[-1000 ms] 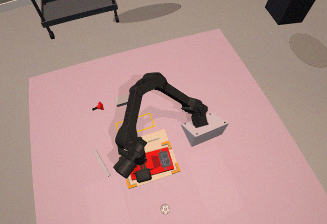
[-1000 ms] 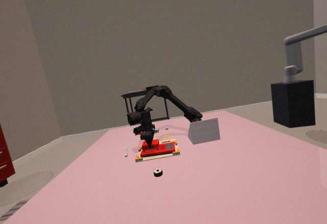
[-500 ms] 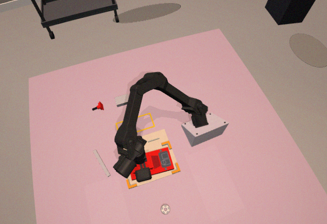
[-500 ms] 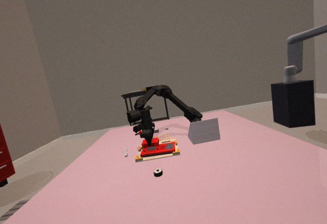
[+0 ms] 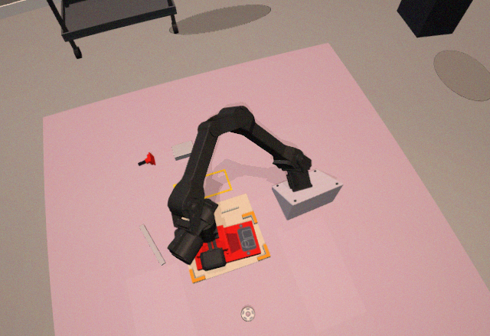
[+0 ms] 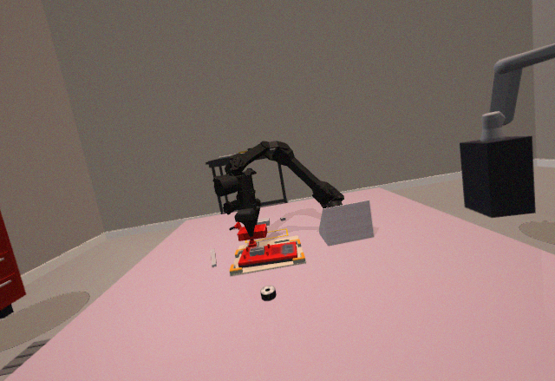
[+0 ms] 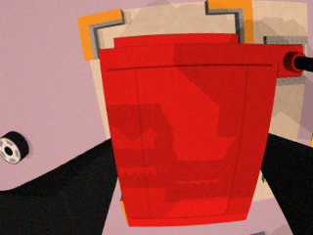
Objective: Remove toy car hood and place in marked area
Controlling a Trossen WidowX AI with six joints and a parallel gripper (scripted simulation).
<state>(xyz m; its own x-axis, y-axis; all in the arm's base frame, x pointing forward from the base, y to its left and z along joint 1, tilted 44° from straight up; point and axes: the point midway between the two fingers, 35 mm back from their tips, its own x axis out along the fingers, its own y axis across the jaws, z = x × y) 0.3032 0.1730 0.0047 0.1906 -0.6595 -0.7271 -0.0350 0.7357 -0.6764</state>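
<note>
The red hood [image 5: 223,240] [image 6: 259,232] [image 7: 186,132] is held up above the toy car, with a gap under it in the exterior view. My gripper [image 5: 213,258] [image 6: 251,233] [image 7: 188,143] is shut on the hood, one finger at each side. The red toy car [image 5: 233,241] [image 6: 273,258] lies on a beige board [image 5: 241,200] [image 6: 269,268] [image 7: 161,20] between orange corner brackets. The marked area is a yellow outline [image 5: 228,179] [image 6: 287,232] on the table behind the board, partly hidden by the arm in the top view.
A red piece with a black stub [image 7: 292,62] is at the board's slot. Another red piece [image 5: 150,158] [image 6: 237,226] and a grey block [image 5: 182,149] lie farther back. A pale strip [image 5: 152,245] [image 6: 213,258] lies left of the board; a wheel [image 5: 248,314] [image 6: 268,292] [image 7: 12,148] lies in front.
</note>
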